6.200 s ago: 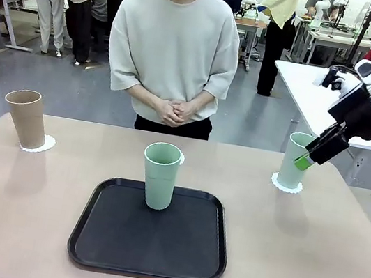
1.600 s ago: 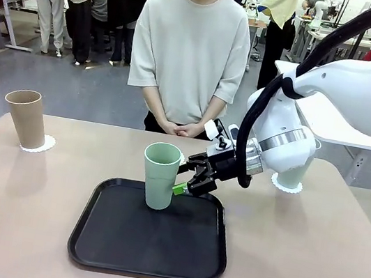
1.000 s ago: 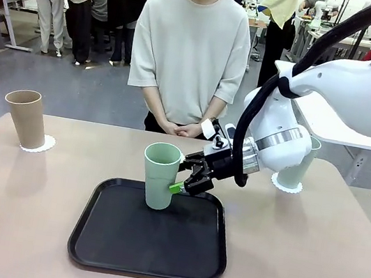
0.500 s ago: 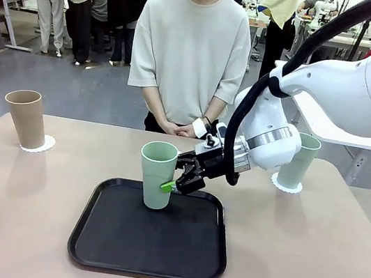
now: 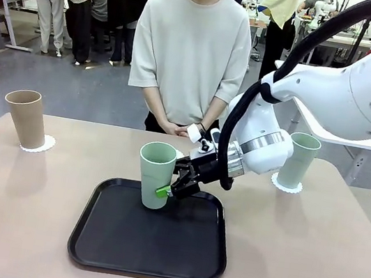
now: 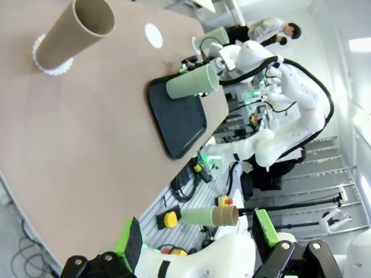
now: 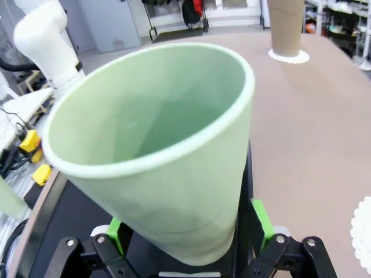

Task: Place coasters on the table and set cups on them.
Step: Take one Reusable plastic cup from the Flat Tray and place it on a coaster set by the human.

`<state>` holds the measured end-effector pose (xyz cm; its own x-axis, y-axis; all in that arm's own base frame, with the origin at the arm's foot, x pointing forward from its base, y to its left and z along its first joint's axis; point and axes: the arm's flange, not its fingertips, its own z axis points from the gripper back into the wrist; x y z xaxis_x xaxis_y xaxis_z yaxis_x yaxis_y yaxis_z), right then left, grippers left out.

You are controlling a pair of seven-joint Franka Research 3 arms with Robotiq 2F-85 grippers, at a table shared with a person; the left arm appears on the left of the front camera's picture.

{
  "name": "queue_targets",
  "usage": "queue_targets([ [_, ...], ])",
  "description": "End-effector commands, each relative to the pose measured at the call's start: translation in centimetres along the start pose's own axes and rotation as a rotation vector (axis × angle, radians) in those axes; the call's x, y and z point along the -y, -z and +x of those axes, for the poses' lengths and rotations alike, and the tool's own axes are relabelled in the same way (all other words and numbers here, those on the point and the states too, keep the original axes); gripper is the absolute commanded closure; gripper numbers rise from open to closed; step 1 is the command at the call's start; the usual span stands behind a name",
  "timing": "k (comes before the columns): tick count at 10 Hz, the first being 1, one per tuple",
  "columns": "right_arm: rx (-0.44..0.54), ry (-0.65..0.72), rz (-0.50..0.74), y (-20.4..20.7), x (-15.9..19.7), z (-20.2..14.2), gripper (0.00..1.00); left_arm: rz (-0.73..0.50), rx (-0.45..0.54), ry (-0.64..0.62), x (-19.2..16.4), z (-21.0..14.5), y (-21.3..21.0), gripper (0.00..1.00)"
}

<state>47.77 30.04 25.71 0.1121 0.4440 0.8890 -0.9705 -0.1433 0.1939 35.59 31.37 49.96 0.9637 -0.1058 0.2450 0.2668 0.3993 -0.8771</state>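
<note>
A mint green cup (image 5: 156, 174) stands on the black tray (image 5: 148, 247) in the middle of the worktop (image 5: 308, 257). The right hand (image 5: 172, 188) is closed around its lower part, green pads (image 7: 262, 221) on either side. Just behind it lies a bare white coaster (image 6: 153, 33). A second green cup (image 5: 299, 160) stands on a coaster (image 5: 284, 185) at the right, and a brown cup (image 5: 25, 117) on another (image 5: 37, 145) at the left. The left hand (image 6: 197, 239) hangs wide open, holding nothing, well above the worktop. A person (image 5: 191, 48) stands at the far side.
</note>
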Motion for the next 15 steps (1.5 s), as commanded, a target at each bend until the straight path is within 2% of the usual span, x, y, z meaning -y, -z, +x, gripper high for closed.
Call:
queue_targets([
  [1, 0.07, 0.006, -0.031, 0.7, 0.8, -0.5, 0.0, -0.005, 0.002, 0.0, 0.2, -0.2, -0.2, 0.0],
  [6, 0.141, -0.084, -0.087, 0.6, -0.7, -1.1, 0.0, -0.005, 0.002, 0.0, 0.2, -0.2, -0.2, 0.0],
  [11, 0.145, -0.068, -0.051, 0.6, -0.9, -1.5, 0.0, -0.005, 0.002, 0.0, 0.2, -0.2, -0.2, 0.0],
  [15, 0.197, -0.1, -0.044, 1.0, -0.8, -1.6, 0.0, -0.005, 0.002, 0.0, 0.2, -0.2, -0.2, 0.0],
])
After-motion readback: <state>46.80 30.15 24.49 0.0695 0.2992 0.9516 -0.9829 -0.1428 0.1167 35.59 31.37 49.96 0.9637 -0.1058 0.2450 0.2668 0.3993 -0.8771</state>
